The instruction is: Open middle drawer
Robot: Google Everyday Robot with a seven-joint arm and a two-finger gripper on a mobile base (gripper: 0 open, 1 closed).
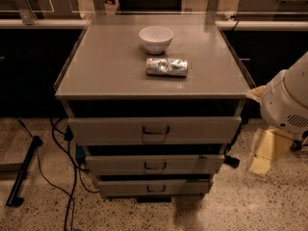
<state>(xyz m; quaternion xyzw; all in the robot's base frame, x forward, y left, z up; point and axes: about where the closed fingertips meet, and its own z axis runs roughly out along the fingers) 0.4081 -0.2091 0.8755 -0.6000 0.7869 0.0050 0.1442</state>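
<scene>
The middle drawer (pixel 154 164) is the in-between grey front of the cabinet, with a small dark bar handle (pixel 155 166) at its centre. It sits between the tall top drawer (pixel 154 129) and the small bottom drawer (pixel 154 187). Its front stands about flush in the stepped stack, with a dark gap above it. My gripper (pixel 265 154) is the cream part hanging low at the right, beside the cabinet's right side and apart from it, at about middle drawer height. The white arm housing (pixel 288 100) is above it.
On the cabinet top (pixel 106 66) stand a white bowl (pixel 156 38) and a crinkled silver packet (pixel 166 66). Black cables (pixel 67 177) and a dark stand leg (pixel 21 177) lie on the speckled floor at the left. A dark plug (pixel 231 160) sits by the cabinet's right side.
</scene>
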